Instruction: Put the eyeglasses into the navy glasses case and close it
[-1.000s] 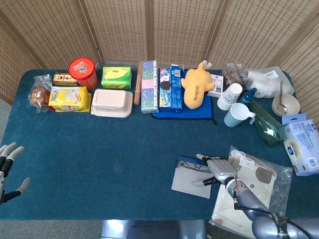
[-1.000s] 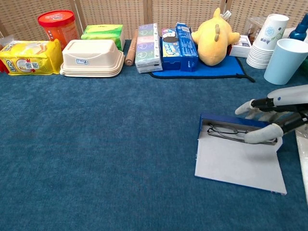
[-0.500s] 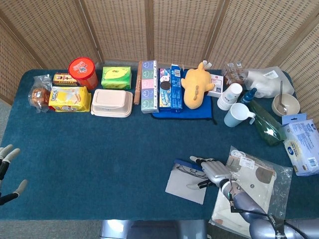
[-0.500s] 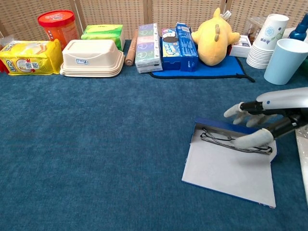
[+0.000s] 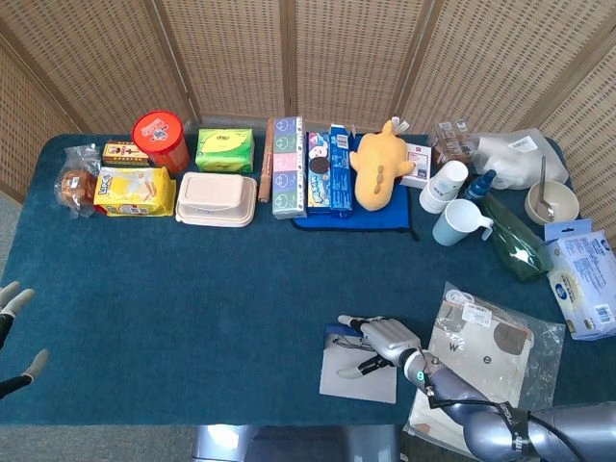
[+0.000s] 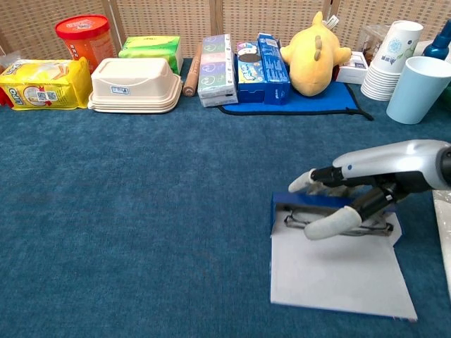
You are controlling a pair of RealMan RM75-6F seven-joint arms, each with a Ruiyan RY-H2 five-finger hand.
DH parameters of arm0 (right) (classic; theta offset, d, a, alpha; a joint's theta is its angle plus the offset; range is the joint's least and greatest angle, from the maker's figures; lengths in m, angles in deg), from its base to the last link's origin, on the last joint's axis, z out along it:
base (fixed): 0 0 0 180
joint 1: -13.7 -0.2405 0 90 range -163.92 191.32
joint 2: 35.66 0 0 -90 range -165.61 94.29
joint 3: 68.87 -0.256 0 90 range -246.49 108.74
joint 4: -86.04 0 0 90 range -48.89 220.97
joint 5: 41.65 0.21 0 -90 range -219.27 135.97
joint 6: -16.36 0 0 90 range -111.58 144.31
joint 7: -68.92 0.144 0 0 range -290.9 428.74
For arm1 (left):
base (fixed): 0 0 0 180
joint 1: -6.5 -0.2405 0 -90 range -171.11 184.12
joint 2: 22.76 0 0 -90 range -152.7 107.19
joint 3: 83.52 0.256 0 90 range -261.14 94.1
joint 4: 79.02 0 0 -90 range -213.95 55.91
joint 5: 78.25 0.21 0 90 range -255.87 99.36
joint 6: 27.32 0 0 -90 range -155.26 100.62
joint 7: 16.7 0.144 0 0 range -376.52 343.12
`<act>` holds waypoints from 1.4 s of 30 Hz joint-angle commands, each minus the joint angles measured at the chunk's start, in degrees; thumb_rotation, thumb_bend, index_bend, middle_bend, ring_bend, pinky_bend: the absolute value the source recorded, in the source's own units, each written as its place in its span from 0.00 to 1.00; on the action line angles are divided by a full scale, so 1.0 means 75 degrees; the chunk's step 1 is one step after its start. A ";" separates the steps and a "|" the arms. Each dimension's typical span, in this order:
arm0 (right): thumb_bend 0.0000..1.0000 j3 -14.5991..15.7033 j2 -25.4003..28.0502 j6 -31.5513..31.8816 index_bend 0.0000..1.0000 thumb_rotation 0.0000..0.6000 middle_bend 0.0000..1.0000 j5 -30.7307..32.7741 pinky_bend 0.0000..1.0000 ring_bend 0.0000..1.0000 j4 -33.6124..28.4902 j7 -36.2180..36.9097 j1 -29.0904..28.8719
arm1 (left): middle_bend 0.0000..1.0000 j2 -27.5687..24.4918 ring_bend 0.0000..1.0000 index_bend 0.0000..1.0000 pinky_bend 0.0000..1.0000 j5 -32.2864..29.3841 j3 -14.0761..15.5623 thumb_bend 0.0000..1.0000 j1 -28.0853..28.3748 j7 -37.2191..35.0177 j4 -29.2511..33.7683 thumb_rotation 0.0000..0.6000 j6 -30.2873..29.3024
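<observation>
Here, then, the scene line by line.
Right hand: the right hand (image 6: 345,201) reaches in from the right edge of the table (image 5: 192,298) and lies over the open navy glasses case (image 6: 338,271); the thumb (image 6: 328,225) rests across the eyeglasses (image 6: 310,224) while the other fingers (image 6: 310,179) stretch past the case's far wall. Whether it actually grasps the frames I cannot tell; the fingers are only loosely bent.
Left hand: the left hand (image 5: 12,332) shows only at the left edge of the head view, over the table's left end, fingers spread apart and holding nothing.
Eyeglasses: dark thin frames lying folded inside the case, along its far wall, partly under the right hand.
Case: it stands near the front edge of the table, right of centre, lid folded flat toward the front with its pale lining facing up; the navy shell shows at the far side.
Plastic bag: a clear bag (image 5: 491,351) lies just right of the case, by the front right corner.
Back edge: a red tub (image 5: 160,140), a green packet (image 5: 224,150), a cream lunch box (image 5: 217,198), a yellow plush toy (image 5: 378,166) on a blue cloth (image 5: 339,218), paper cups (image 5: 443,185) and a pale blue mug (image 5: 458,222).
</observation>
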 commanded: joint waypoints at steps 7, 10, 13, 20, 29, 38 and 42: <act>0.07 0.0209 0.0279 0.0041 0.00 0.28 0.14 -0.0462 0.15 0.17 -0.0427 0.0186 0.0024 | 0.06 0.0022 0.04 0.09 0.00 0.0024 -0.0016 0.28 0.0040 0.0036 0.0022 1.00 0.0052; 0.07 0.0313 0.0348 0.0181 0.00 0.28 0.14 -0.0636 0.15 0.17 -0.0613 0.0220 0.0107 | 0.06 0.0030 0.04 0.09 0.00 0.0013 -0.0022 0.28 0.0040 0.0047 0.0028 1.00 0.0055; 0.07 0.0489 0.0349 0.0285 0.00 0.26 0.14 -0.0871 0.15 0.17 -0.0786 0.0214 0.0242 | 0.06 0.0031 0.04 0.09 0.00 0.0003 -0.0022 0.28 0.0040 0.0053 0.0029 1.00 0.0064; 0.07 0.0638 0.0266 0.0267 0.00 0.26 0.14 -0.1148 0.15 0.17 -0.0874 0.0238 0.0297 | 0.06 0.0028 0.04 0.09 0.00 0.0038 -0.0005 0.28 0.0016 0.0062 0.0039 1.00 0.0032; 0.07 0.0599 0.0084 -0.0007 0.00 0.26 0.15 -0.1293 0.15 0.17 -0.0743 0.0362 0.0175 | 0.06 0.0008 0.04 0.09 0.00 0.0046 0.0043 0.28 -0.0071 0.0072 0.0063 1.00 -0.0047; 0.07 0.0634 -0.0025 -0.0016 0.00 0.26 0.15 -0.1451 0.15 0.17 -0.0718 0.0387 0.0084 | 0.06 -0.0008 0.04 0.09 0.00 0.0040 0.0053 0.28 -0.0109 0.0065 0.0068 1.00 -0.0075; 0.08 0.0597 0.0067 0.0398 0.00 0.26 0.15 -0.1726 0.15 0.16 -0.0837 0.0287 0.0175 | 0.06 0.0008 0.04 0.09 0.00 0.0056 0.0037 0.28 -0.0096 0.0062 0.0064 1.00 -0.0071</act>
